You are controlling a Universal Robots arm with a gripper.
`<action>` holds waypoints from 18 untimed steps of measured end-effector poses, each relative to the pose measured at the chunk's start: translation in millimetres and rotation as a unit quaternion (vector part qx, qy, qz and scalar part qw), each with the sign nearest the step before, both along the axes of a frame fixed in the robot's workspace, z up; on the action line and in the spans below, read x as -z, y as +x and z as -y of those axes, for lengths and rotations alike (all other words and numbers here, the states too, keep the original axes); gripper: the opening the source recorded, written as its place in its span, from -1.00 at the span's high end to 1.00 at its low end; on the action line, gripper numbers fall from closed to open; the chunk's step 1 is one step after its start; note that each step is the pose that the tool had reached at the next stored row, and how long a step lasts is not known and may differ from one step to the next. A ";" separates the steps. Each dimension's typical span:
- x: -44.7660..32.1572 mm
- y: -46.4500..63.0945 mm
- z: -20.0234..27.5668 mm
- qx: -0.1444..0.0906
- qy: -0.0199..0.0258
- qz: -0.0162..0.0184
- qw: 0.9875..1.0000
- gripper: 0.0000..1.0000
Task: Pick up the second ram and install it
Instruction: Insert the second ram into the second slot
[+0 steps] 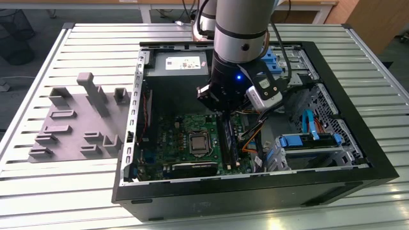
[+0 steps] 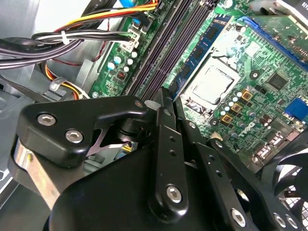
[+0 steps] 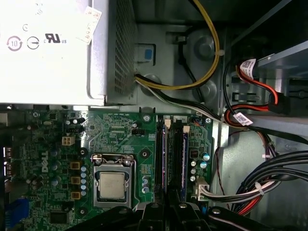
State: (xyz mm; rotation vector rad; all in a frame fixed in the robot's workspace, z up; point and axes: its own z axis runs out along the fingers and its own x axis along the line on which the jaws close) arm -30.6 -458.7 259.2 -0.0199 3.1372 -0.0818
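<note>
An open computer case point(image 1: 357, 158) lies on its side on a slatted metal desk point(image 1: 38, 182), and the robot arm point(image 1: 240, 33) reaches down into it from above. The gripper point(image 1: 225, 111) hangs low over the memory slots of the green motherboard point(image 1: 172, 139), just beside the silver processor point(image 1: 199, 143). In the first wrist view two dark sticks stand on edge side by side in the slots next to the processor point(image 3: 111, 185): one memory stick point(image 3: 160, 154) on the processor side and the second ram point(image 3: 179, 156) in the neighbouring slot, with white latches at their far ends. The gripper's point(image 3: 166, 208) black fingertips point(image 3: 153, 211) sit around the middle of these sticks, on or just above their top edges; whether they press on the second ram or merely hover over it cannot be told. In the second wrist view the gripper's point(image 2: 166, 103) black linkage and fingers point(image 2: 161, 98) point down onto the row of dark slots point(image 2: 168, 53) beside the processor point(image 2: 211, 84); the jaws look drawn close together, but whether they are fully closed or have hold of anything cannot be told. A bundle of black, yellow, red and orange cables point(image 2: 67, 36) runs along the edge of the board. On the desk, toward the exterior view's left of the case, lies a grey plastic holder point(image 1: 70, 120) with upright slotted blocks. A silver power supply point(image 1: 182, 62) fills the far corner of the case, and blue drive brackets point(image 1: 307, 141) sit toward the exterior view's right.
</note>
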 end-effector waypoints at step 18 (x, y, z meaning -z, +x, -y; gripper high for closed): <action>23.3 0.2 1.1 0.001 0.000 0.000 1.000 0.73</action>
